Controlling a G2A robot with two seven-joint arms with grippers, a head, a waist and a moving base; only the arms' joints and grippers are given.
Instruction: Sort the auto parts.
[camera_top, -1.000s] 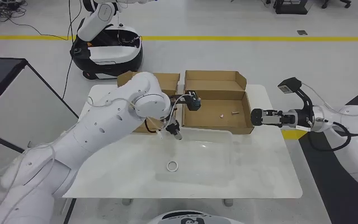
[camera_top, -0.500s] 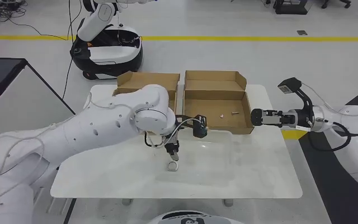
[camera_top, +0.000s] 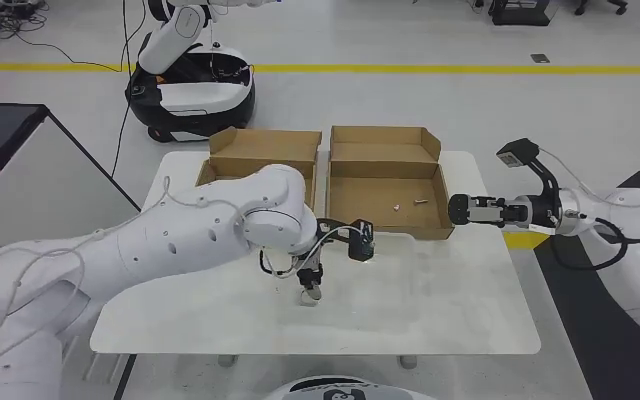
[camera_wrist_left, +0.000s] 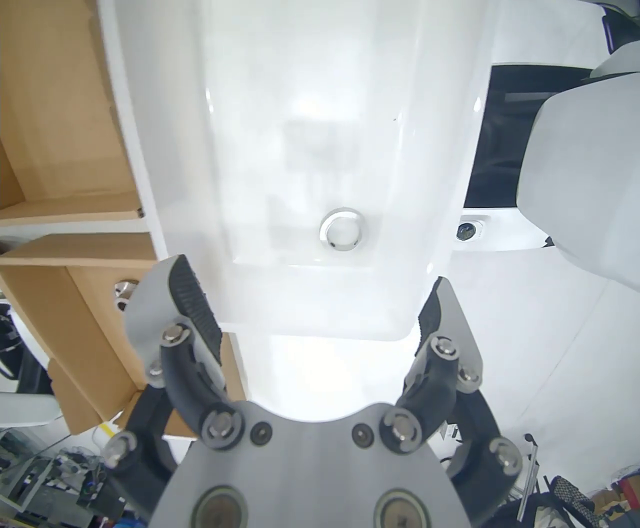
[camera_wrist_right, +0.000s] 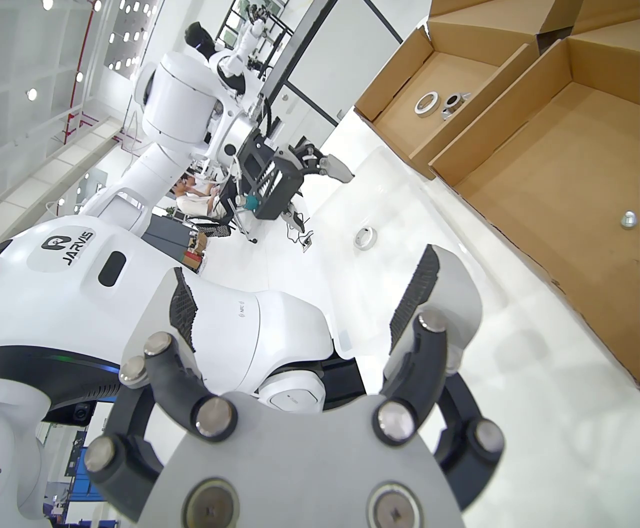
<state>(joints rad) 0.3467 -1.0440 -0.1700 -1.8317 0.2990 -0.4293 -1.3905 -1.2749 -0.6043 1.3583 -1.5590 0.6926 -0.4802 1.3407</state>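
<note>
Swung away from the cardboard boxes (camera_top: 265, 148), the left arm is now bent over the tray (camera_wrist_left: 310, 305); the left gripper (camera_wrist_left: 307, 277) is held open above the metal ring (camera_wrist_left: 341, 230) lying in it; the right gripper (camera_wrist_right: 305, 267) is held open at the tabletop's (camera_top: 470, 300) right edge.

Desk (camera_top: 470, 310): white, rectangular top.
Floor line (camera_top: 450, 69): yellow stripe beyond the desk.
Other robot (camera_top: 195, 95): white-and-black, behind the desk's far corner.
</note>
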